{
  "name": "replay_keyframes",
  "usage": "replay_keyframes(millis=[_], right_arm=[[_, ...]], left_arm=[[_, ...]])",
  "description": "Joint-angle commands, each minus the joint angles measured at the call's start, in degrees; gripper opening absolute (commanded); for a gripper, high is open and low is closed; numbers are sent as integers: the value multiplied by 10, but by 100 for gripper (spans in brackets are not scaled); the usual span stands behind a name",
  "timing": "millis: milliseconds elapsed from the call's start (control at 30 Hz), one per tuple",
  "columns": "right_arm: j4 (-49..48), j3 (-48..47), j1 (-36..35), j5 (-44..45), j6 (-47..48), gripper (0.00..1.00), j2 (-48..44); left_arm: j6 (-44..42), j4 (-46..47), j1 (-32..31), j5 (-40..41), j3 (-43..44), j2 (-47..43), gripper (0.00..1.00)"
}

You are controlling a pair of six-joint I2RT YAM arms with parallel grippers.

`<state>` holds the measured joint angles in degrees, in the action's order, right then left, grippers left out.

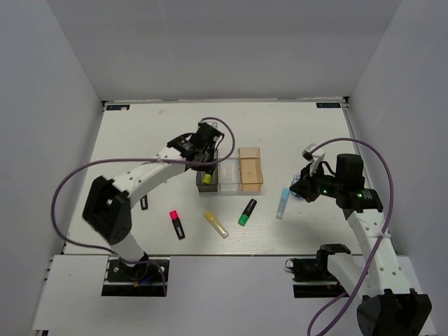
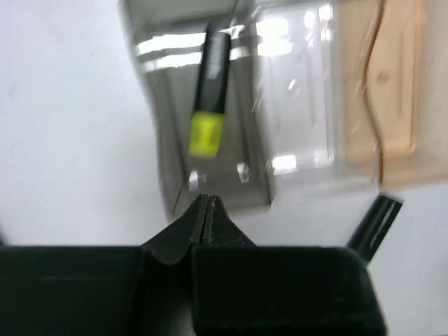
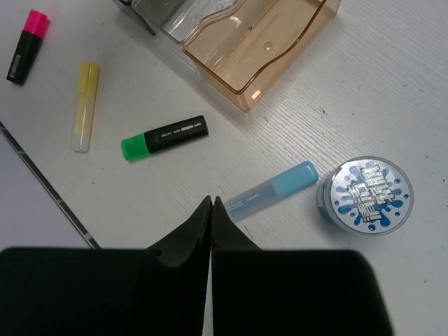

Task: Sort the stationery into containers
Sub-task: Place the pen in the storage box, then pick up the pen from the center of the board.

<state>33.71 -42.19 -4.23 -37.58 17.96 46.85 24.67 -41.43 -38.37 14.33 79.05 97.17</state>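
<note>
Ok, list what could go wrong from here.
1. The left jaws sit shut well clear of the near wall of the grey bin, with the black-yellow highlighter inside. A low sideways move might catch that wall and drag the joined bins.
2. The right jaws are shut over the light blue tube, which lies close beside the roll. Reaching for one could knock the other away.

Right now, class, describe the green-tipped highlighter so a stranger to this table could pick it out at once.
Find the row of three joined bins on the table, then the orange bin at its right end. Just below that bin in the overhead view lies a stubby black highlighter. Its green end sets it apart from the yellow highlighter and the pink-ended highlighter to its left.
</note>
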Motion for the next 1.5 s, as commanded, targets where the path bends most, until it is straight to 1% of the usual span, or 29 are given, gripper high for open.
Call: replay_keyframes(millis=[0, 33, 67, 100, 133, 167, 200, 233, 267, 333, 400, 733, 833, 1033, 1100, 1200, 1233, 1300, 1333, 1367, 1400, 1433, 1467], right_arm=[[-1, 8, 0, 8, -12, 0, -2], [2, 7, -2, 6, -13, 22, 7], [5, 0, -3, 3, -16, 38, 15], [15, -4, -4, -6, -18, 50, 24], [21, -10, -3, -10, -18, 60, 32], [26, -16, -5, -23, -18, 60, 38], [27, -19, -5, -25, -20, 60, 49], [27, -18, -6, -24, -23, 60, 53], [25, -19, -8, -18, -29, 57, 55], [25, -20, -11, -17, -30, 54, 61], [25, -18, -15, -14, -35, 52, 64], [21, -17, -17, 0, -38, 52, 58], [22, -17, -17, 1, -37, 52, 56], [21, -16, -17, -3, -36, 52, 50], [21, -15, -17, -3, -37, 52, 49], [19, -16, -17, -11, -36, 52, 46], [19, -14, -15, -11, -36, 52, 46], [17, -14, -16, -11, -36, 52, 43], [18, -13, -17, -11, -36, 52, 43], [18, -12, -16, -11, -35, 52, 42], [19, -13, -14, -12, -35, 52, 42], [21, -13, -14, -12, -35, 52, 44], [19, -13, -17, -12, -31, 54, 44]], left_arm=[[104, -79, -33, 122, -74, -144, 12], [165, -121, -33, 146, -91, -162, 22], [188, -135, -33, 154, -147, -200, 37], [230, -147, -34, 156, -171, -239, 44], [248, -140, -34, 150, -220, -258, 50], [281, -118, -35, 133, -244, -296, 54], [294, -109, -36, 127, -286, -324, 55], [305, -107, -39, 127, -311, -333, 55], [321, -110, -43, 133, -320, -344, 55], [338, -116, -45, 144, -343, -343, 55], [341, -103, -43, 149, -358, -329, 58], [336, -46, -16, 116, -394, -241, 60], [340, -38, -12, 112, -406, -231, 60], [338, 15, -5, 81, -430, -209, 60], [338, 23, -5, 77, -441, -201, 58], [343, 45, -4, 63, -456, -189, 51], [345, 50, -5, 62, -459, -187, 42], [347, 55, -5, 61, -468, -187, 31], [347, 51, -7, 61, -469, -190, 21], [345, 55, -7, 62, -465, -191, 17], [340, 37, -9, 67, -459, -196, 9], [340, 23, -15, 75, -451, -204, 9], [330, 13, -22, 79, -446, -210, 2]])
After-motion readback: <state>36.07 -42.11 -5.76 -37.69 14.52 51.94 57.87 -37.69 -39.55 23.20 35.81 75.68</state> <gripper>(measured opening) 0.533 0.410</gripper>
